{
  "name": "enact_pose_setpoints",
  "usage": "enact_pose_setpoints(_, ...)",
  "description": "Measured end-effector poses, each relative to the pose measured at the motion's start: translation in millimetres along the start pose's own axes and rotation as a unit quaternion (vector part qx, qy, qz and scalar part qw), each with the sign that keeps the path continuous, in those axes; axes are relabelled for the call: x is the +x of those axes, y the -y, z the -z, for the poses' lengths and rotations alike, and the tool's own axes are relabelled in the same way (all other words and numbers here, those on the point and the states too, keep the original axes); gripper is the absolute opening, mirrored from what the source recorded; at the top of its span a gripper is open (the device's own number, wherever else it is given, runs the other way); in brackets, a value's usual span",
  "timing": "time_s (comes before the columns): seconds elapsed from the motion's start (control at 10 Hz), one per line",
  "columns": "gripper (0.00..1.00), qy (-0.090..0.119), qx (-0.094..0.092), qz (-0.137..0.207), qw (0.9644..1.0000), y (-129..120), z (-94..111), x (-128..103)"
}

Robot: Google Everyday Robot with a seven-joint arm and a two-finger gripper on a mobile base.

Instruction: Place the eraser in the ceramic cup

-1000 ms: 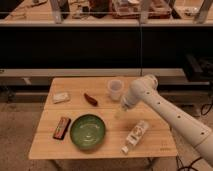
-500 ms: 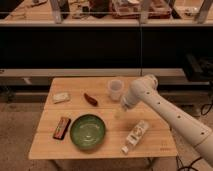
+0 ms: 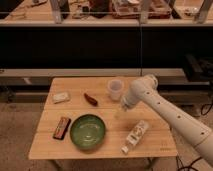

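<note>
The eraser (image 3: 62,127), a flat reddish bar with a dark rim, lies near the table's left front, just left of the green bowl. The ceramic cup (image 3: 115,89), small and whitish, stands upright at the table's back middle. My gripper (image 3: 120,111) hangs over the table just below and right of the cup, pointing down, far from the eraser. It is open with nothing in it. The white arm reaches in from the lower right, its wrist beside the cup.
A wide green bowl (image 3: 87,132) sits front centre. A white labelled tube (image 3: 135,136) lies at the front right. A small pale block (image 3: 61,97) and a reddish-brown item (image 3: 90,98) lie at the back left of the wooden table (image 3: 160,145). Dark shelving stands behind.
</note>
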Motion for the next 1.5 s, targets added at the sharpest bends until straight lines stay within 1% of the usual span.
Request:
enact_pose_setpoints(0.9, 0.68, 0.0, 0.0, 0.0, 1.0, 0, 0, 0)
enact_pose_setpoints(1.0, 0.68, -0.001, 0.0, 0.001, 1.0, 0, 0, 0)
enact_pose_setpoints(1.1, 0.68, -0.006, -0.002, 0.005, 1.0, -1, 1, 3)
enact_pose_setpoints(1.2, 0.68, -0.025, -0.002, 0.017, 0.9995, 1, 1, 13)
enact_pose_setpoints(1.3, 0.68, -0.06, 0.0, 0.035, 0.9976, 6, 0, 29)
enact_pose_setpoints(1.4, 0.68, -0.11, 0.008, 0.06, 0.9921, 17, -1, 50)
enact_pose_setpoints(1.5, 0.68, -0.163, 0.02, 0.097, 0.9816, 35, -1, 72)
